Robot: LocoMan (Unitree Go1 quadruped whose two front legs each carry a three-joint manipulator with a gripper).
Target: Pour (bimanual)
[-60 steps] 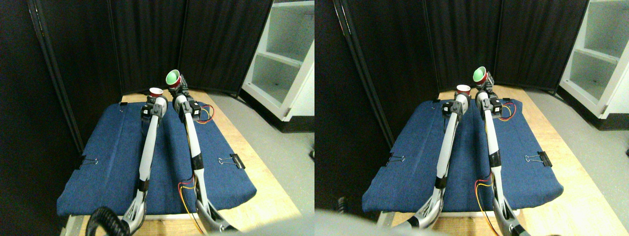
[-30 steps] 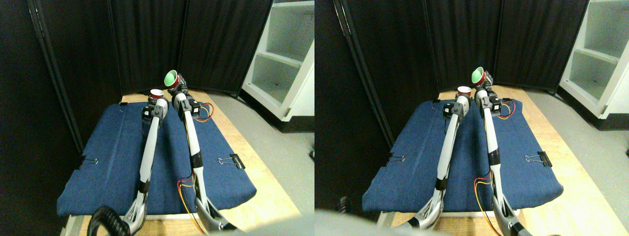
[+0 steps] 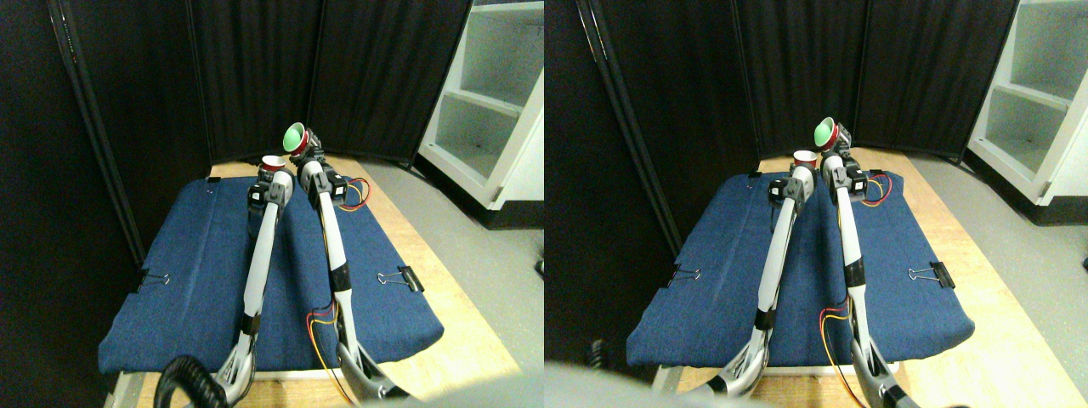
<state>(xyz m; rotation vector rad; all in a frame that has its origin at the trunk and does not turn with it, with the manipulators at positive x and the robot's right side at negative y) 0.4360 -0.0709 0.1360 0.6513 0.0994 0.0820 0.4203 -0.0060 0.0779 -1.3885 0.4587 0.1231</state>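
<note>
Because the small red paper cup with the white rim (image 3: 271, 161) sits just below and left of the tilted cup with the green inside (image 3: 295, 136), near the upper centre of the frame, any sideways slip could send the contents onto the blue padded cloth (image 3: 195, 280) instead of into the lower cup. The left gripper (image 3: 270, 174) appears to hold the red cup upright from beneath, while the right gripper (image 3: 304, 151) appears to hold the green-lined cup, mouth leaning left; how wide either pair of jaws stands cannot be told. A tilt made too quickly could overshoot the narrow rim. Counted: 2 cups, 2 manipulators, 4 black binder clips, at (image 3: 144, 279) and (image 3: 406, 277), 1 cloth, 1 white shelf unit (image 3: 493, 102) at upper right.
</note>
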